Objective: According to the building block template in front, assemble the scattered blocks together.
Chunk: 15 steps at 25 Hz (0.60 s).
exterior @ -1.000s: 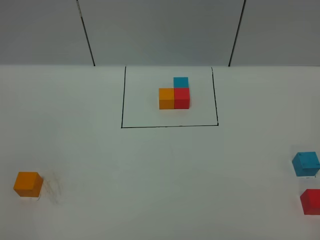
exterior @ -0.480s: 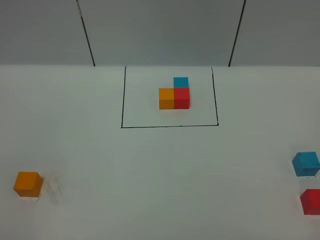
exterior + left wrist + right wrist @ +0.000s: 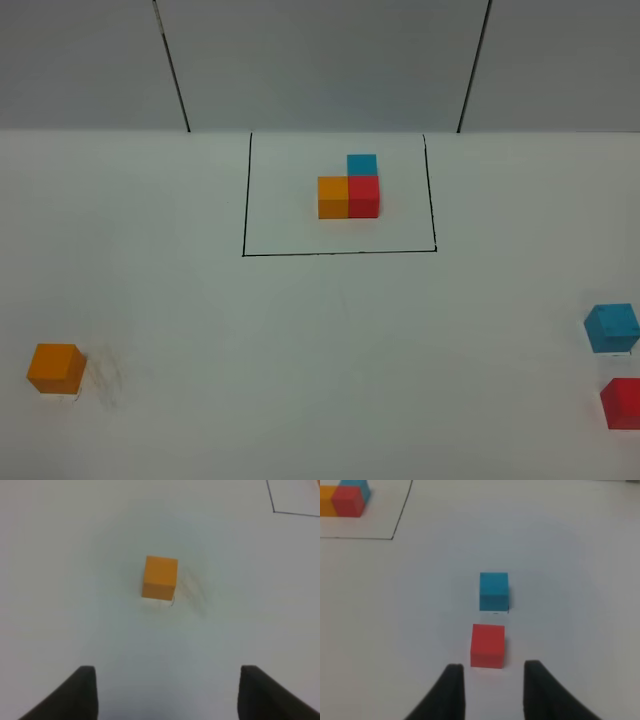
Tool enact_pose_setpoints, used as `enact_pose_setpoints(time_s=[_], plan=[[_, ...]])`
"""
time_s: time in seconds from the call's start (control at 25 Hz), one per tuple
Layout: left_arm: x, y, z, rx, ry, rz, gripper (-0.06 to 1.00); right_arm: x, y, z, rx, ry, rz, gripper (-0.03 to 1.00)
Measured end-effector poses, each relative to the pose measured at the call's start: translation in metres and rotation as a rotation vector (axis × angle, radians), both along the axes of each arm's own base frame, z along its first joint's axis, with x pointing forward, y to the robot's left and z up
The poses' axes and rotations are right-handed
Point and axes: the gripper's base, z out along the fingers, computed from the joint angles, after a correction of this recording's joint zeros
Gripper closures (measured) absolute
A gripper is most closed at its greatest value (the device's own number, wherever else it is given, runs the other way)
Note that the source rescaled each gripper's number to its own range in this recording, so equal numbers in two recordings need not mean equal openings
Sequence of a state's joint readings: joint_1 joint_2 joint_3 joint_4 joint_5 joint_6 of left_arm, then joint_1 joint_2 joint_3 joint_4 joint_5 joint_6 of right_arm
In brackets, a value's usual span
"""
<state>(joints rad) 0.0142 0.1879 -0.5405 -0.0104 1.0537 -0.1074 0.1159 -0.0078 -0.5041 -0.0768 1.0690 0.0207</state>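
Left gripper (image 3: 167, 670): fingers are standing only about a third open with nothing between them. It is hanging over the white table (image 3: 300, 340), and the orange cube (image 3: 160, 577) is sitting ahead of the open jaws, well clear of both fingers.

Right gripper (image 3: 494, 680): fingers are drawn in close and narrow, and I am reading it as closed on nothing. The red cube (image 3: 488, 645) is lying just ahead of the fingertips, not touching them. The blue cube (image 3: 494, 591) is sitting just beyond the red one, with a small gap between the two.

From the high camera I am seeing the orange cube at the near left, well apart from everything else. Blue and red are sitting at the far right edge, blue farther back, red nearer and partly cut off.

The template (image 3: 349, 190) is sitting at the far middle inside the black frame (image 3: 340, 253): orange and red touching side by side, blue touching behind red.
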Motion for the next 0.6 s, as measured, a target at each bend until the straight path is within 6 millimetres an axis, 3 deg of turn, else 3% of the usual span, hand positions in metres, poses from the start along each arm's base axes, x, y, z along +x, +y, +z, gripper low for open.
enact_pose_setpoints(time_s=[0.32,0.6], plan=[[0.075,0.001,0.025,-0.012,0.263,0.01,0.51,0.0,0.0,0.0,0.0,0.0,0.0,0.97],[0.144,0.002,0.017,-0.015,0.483,0.013,0.32,0.0,0.0,0.0,0.0,0.0,0.0,0.97]])
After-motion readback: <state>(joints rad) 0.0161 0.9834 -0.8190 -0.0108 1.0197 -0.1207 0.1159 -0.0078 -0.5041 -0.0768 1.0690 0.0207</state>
